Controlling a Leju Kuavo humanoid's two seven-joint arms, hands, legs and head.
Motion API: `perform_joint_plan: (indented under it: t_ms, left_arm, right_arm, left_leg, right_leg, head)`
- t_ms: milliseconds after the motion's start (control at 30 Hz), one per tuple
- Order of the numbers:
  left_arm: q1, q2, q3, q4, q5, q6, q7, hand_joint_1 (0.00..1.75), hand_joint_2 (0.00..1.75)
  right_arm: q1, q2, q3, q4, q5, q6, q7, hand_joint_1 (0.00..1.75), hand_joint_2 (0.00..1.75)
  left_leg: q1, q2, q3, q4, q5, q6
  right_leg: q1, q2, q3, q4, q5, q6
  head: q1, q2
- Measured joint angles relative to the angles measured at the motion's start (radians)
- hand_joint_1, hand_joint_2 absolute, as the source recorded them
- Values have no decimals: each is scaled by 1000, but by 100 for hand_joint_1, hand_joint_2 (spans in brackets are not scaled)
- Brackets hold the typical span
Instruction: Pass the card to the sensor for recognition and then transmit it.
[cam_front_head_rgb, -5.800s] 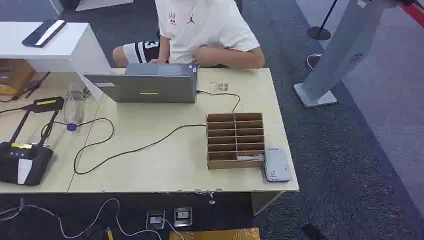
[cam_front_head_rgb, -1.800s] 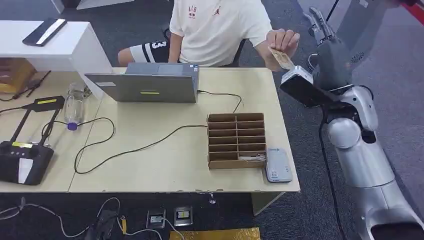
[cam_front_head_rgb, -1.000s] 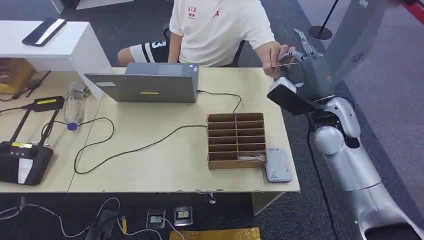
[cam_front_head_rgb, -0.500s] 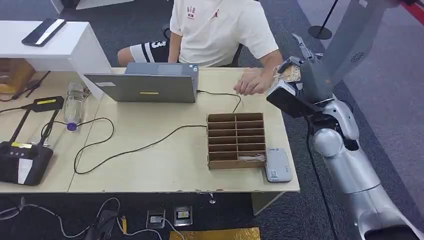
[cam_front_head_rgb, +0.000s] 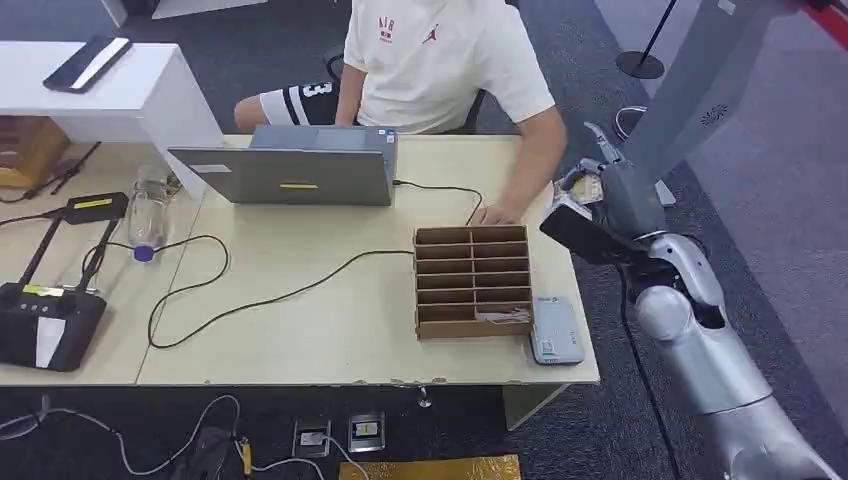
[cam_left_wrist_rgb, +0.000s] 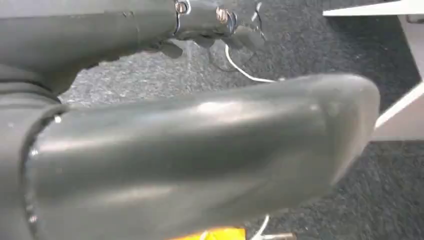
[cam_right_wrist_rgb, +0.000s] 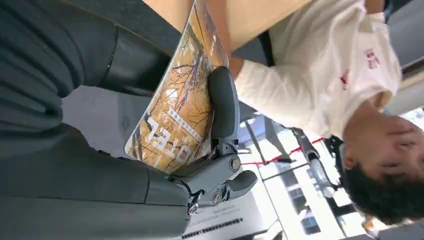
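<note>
Yellow-printed with an autumn-tree picture, the flat plastic card (cam_right_wrist_rgb: 180, 115) sits pinched in the right hand (cam_front_head_rgb: 597, 190), a dark finger (cam_right_wrist_rgb: 223, 107) across its face and the thumb behind. That hand hangs off the worktop's right edge (cam_front_head_rgb: 570, 262), beyond the far right corner of the brown cardboard slotted organiser (cam_front_head_rgb: 472, 280). The small white card sensor (cam_front_head_rgb: 556, 330) lies just beside the organiser, at the worktop's near right corner. Carry the card toward that corner, keep it flat and face-down over the sensor, and maintain the pinch. The person's hand (cam_front_head_rgb: 492, 214) rests near the organiser's far edge; route clear of it. The left hand (cam_left_wrist_rgb: 190, 160) is too close to the lens to judge.
</note>
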Motion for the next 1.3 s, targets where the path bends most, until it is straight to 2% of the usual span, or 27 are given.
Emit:
perform_joint_plan:
  t_ms: [67,133,467,767,1000,1300]
  left_arm:
    - [18,0,0,0,30,1,0,0,0]
    - [21,0,0,0,32,1,0,0,0]
    - [25,1,2,0,34,0,0,0,0]
    - [25,1,2,0,30,-1,0,0,0]
    - [24,3,2,-3,23,-6,12,0,0]
    - [27,6,2,-14,24,-6,16,0,0]
  right_arm:
    - [71,-51,-28,15,-25,-4,15,175,175]
    - [91,-71,-38,21,-29,-6,19,175,175]
    - [162,-131,-73,42,-8,-3,37,175,175]
    - [203,-147,-72,56,24,-2,39,175,175]
    - [231,-148,-56,70,99,59,54,175,175]
    - [250,-136,8,89,119,101,75,175,175]
  left_leg:
    - [0,0,-1,0,0,0]
    - [0,0,-1,0,0,0]
    - [0,0,-1,0,0,0]
    - [0,1,-1,0,0,0]
    - [0,0,-1,0,0,0]
    - [0,0,-1,0,0,0]
  right_leg:
    - [0,0,0,0,0,0]
    - [0,0,0,0,0,0]
    - [0,0,0,0,0,0]
    - [0,0,-1,0,0,0]
    - [0,0,0,0,0,0]
    - [0,0,0,0,0,0]
  head:
    - [0,0]
    - [0,0]
    - [0,0]
    - [0,0]
    - [0,0]
    - [0,0]
